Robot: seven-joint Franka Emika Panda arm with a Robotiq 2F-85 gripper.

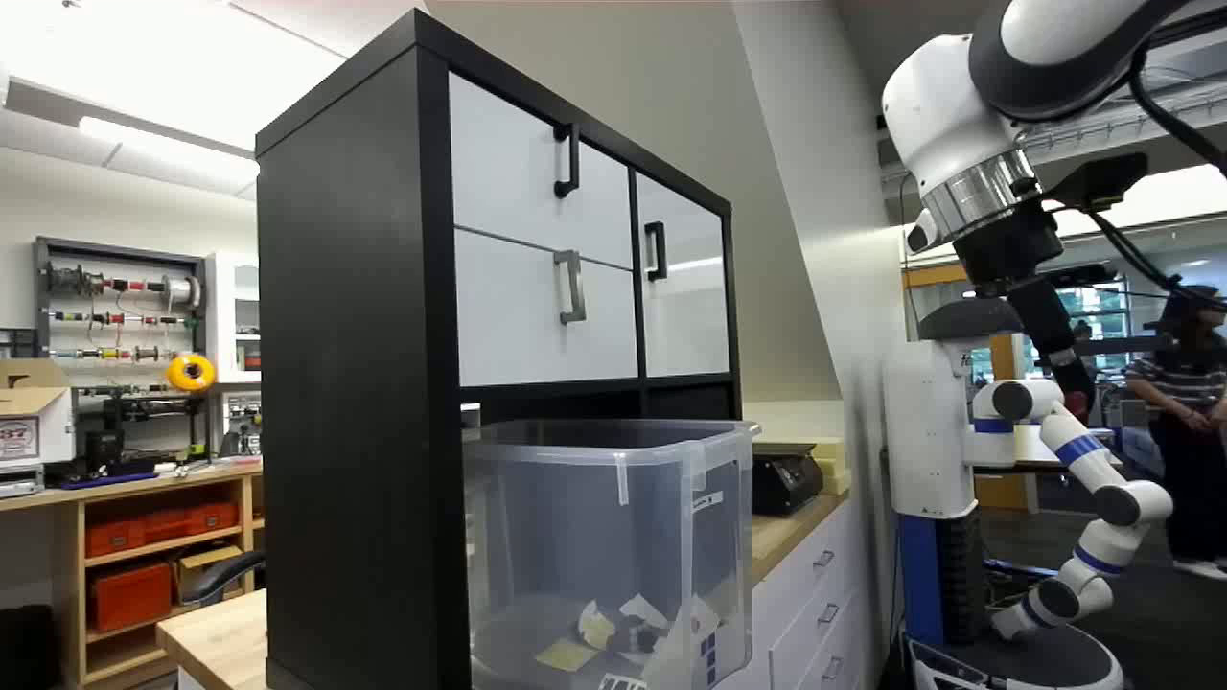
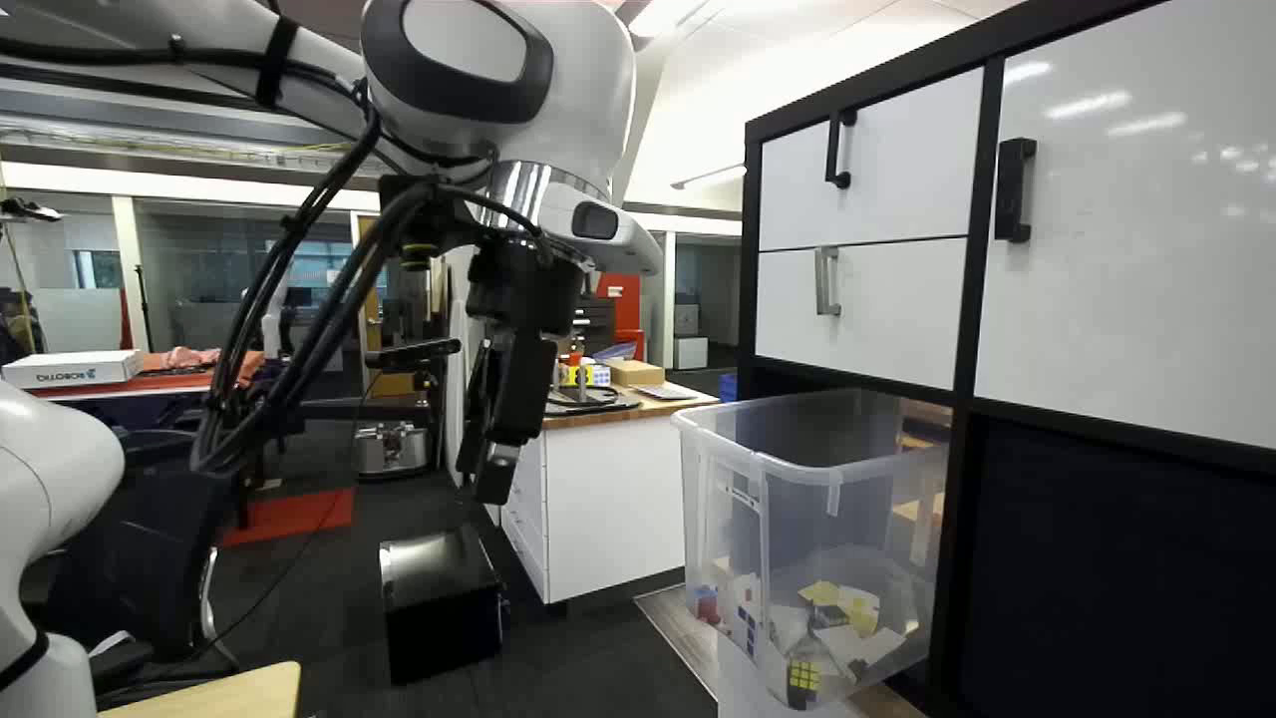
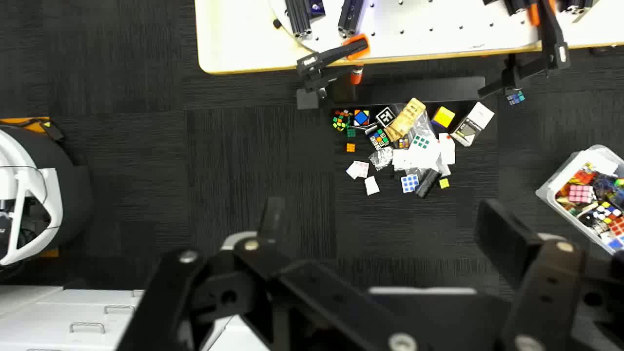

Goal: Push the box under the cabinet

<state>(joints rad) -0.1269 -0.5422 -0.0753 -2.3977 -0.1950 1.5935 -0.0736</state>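
One clear plastic box (image 1: 594, 527) juts out from beneath the white fronts (image 1: 542, 321) of the black cabinet (image 1: 431, 307), with scraps of paper (image 1: 566, 655) and a few cubes (image 2: 803, 680) at its bottom; standing proud like that, it seems to offer its outer wall to a push. How far it already reaches inside we cannot tell, the frame (image 1: 443, 498) hiding its back. We see the gripper (image 3: 385, 222) hanging well apart from the box in both exterior views, fingers (image 3: 504, 239) spread wide with nothing between them, probably because a push needs no grasp. Below it, in the wrist view, dark carpet (image 3: 258, 161) bears loose puzzle cubes (image 3: 379, 139) and wrappers (image 3: 381, 157). Elsewhere we find a pale wood worktop (image 1: 216, 632) at the cabinet's foot, a rack of spools (image 1: 120, 316), and a second robot (image 1: 935, 450).
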